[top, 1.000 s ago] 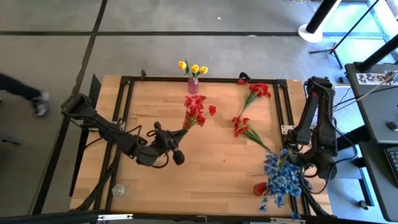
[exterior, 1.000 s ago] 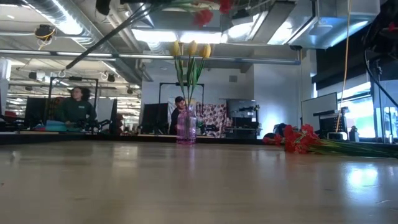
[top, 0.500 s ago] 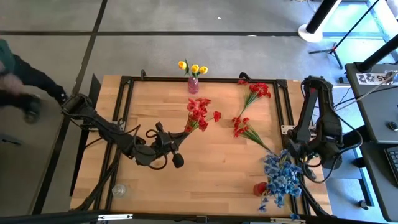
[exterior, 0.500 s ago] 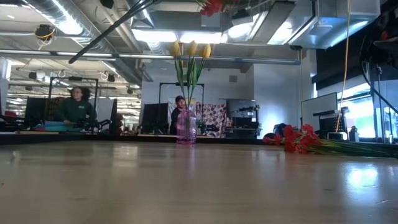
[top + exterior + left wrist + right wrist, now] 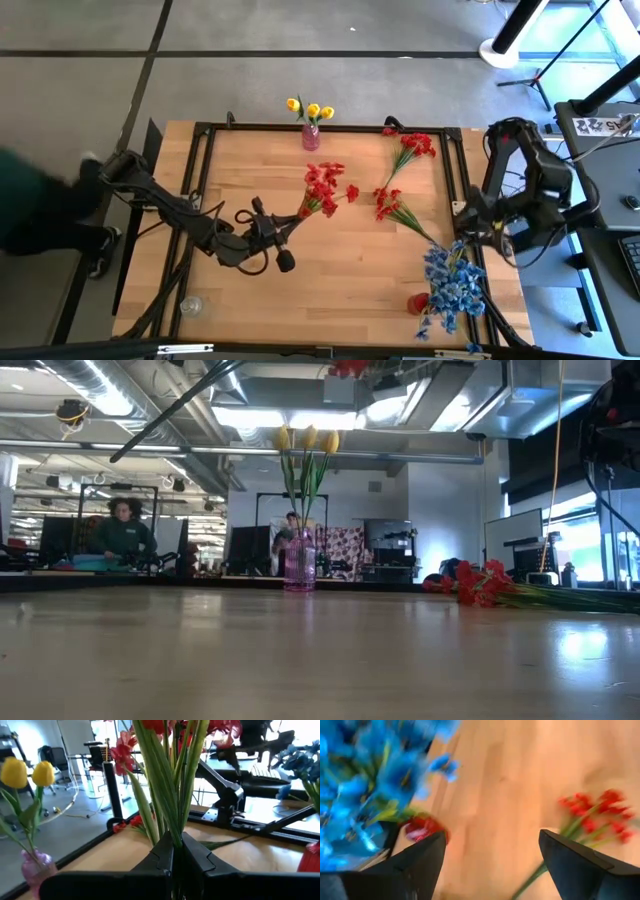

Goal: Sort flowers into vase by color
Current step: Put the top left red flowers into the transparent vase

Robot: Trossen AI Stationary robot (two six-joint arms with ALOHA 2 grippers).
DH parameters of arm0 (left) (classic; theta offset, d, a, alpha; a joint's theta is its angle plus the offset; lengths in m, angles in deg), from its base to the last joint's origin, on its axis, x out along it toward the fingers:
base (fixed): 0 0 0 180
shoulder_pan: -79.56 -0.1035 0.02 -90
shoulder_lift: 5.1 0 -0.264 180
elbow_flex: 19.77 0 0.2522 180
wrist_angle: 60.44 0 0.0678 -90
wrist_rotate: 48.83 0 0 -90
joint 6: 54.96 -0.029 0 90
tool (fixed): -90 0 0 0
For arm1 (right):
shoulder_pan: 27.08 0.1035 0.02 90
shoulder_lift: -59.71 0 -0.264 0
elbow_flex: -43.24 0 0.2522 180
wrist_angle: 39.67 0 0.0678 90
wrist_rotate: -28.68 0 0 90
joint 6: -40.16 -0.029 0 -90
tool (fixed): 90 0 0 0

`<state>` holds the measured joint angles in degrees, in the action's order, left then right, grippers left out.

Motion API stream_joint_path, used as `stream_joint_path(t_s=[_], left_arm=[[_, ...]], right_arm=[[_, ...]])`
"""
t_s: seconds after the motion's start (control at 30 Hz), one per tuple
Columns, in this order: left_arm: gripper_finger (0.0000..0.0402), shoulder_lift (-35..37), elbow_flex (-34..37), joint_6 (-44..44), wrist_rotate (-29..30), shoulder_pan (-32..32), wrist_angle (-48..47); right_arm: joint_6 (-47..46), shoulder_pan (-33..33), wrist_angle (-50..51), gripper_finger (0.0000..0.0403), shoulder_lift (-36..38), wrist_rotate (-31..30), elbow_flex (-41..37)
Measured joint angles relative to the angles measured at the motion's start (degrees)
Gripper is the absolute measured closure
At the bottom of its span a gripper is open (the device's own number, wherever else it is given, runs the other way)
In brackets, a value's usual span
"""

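- Here, the left gripper (image 5: 287, 223) pinches a red flower bunch (image 5: 325, 187) by its stems, mid-table.
- The right gripper (image 5: 490, 865), fingers spread, hovers near the table's right edge beside the blue flowers (image 5: 452, 287).

blue flowers (image 5: 365, 785): motion-blurred, cut by edge | person (image 5: 45, 215): blurred, cut off at left edge

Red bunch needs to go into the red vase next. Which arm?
Left. The left gripper is already shut on a red bunch, lifted over mid-table. The right gripper is open and empty near the blue flowers, though it is closer to the red vase.
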<state>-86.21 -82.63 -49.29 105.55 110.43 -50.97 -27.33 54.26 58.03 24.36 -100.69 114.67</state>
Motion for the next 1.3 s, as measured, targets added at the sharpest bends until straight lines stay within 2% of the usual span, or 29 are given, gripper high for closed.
stream_joint_path(t_s=[0.1,0.2,0.33,0.43,0.6,0.63,0.7,0.8,0.9,1.03,1.17,1.3], left_arm=[[0.0392,2.4,0.0,-2.2,-0.6,0.6,-0.5],[0.0392,4.3,0.0,-5.8,-1.5,1.9,-0.9],[0.0392,6.8,0.0,-8.1,-12.0,2.5,-0.4],[0.0392,7.1,0.0,-9.1,-24.0,1.7,0.6],[0.0392,7.1,0.0,-16.3,-58.1,-1.4,12.4],[0.0392,7.1,0.0,-17.0,-63.1,-2.2,13.3],[0.0392,7.1,0.0,-17.5,-68.6,-3.8,13.4],[0.0392,7.0,1.8,-16.9,-71.7,-5.8,15.9],[0.0392,7.0,7.9,-15.7,-73.1,-7.2,25.2],[0.0392,8.7,20.9,-13.1,-72.4,-8.4,43.2],[0.0392,8.7,34.8,-9.0,-72.3,-8.3,65.9],[0.0392,12.9,40.1,-7.2,-70.8,-6.8,66.6]], right_arm=[[0.3,0.0,4.7,0.0082,0.0,-6.9,3.9],[1.1,0.0,6.0,0.0082,0.2,-17.4,6.5],[2.3,0.0,5.6,0.0082,0.6,-31.5,7.3],[3.8,0.0,5.2,0.0082,0.1,-39.3,7.3],[9.1,0.0,-0.3,0.0082,-1.4,-48.1,7.3],[9.9,0.0,-1.8,0.0082,-1.7,-48.4,7.3],[11.8,0.0,-4.9,0.0082,-2.1,-48.6,7.2],[12.3,-0.1,-8.4,0.0082,-2.7,-48.7,7.2],[12.5,-0.1,-11.0,0.0082,-4.0,-48.8,7.2],[12.5,-2.4,-12.6,0.0082,-5.7,-48.9,7.2],[12.5,-9.0,-14.5,0.0082,-8.7,-48.9,7.2],[12.5,-16.9,-16.2,0.0082,-12.8,-48.5,7.2]])
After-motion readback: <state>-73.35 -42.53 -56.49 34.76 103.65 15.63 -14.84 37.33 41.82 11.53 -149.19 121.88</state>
